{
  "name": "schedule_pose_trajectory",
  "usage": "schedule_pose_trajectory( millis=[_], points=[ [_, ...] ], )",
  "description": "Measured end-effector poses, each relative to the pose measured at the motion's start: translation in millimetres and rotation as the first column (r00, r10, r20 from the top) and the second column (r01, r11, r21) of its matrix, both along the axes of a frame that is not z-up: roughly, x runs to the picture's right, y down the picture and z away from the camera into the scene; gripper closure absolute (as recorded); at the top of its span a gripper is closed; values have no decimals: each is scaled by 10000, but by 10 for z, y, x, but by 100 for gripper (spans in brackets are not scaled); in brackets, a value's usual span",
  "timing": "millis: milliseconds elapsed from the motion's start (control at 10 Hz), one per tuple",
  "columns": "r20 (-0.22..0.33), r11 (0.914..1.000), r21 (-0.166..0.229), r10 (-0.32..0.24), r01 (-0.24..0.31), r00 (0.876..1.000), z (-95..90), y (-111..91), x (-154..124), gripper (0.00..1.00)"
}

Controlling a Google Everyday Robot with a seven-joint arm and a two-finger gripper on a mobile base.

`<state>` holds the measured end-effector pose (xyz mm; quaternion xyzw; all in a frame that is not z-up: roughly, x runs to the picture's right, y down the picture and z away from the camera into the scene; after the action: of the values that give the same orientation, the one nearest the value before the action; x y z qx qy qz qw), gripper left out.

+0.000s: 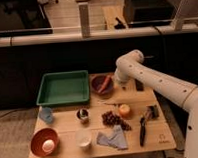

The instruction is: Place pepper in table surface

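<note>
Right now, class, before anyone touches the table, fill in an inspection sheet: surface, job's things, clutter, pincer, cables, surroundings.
Surface: light wooden table surface with plank lines, crowded.
Job's things: pepper lies in the dark red bowl, not yet on the table surface.
Clutter: green tray, orange fruit, grapes, metal cup, white cup, blue cloth, orange bowl, black brush.
Pincer: pincer is at the bowl's right rim, beside the pepper.
Cables: black cable hanging from the rail behind the table.
Surroundings: pale rail with posts behind the table, carpet below.
</note>
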<state>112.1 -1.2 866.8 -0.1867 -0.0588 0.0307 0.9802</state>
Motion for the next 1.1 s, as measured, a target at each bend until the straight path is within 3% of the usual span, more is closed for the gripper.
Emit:
schedule_pose_trajectory(
  millis=[100,400,1100],
  points=[
    [-171,9987,350,-357,362,9992,5,-147,-31,39],
    [25,9913,885,-975,969,9952,85,-310,-76,20],
    [284,9595,1802,-2252,2166,9739,277,-404,-274,21]
  ],
)
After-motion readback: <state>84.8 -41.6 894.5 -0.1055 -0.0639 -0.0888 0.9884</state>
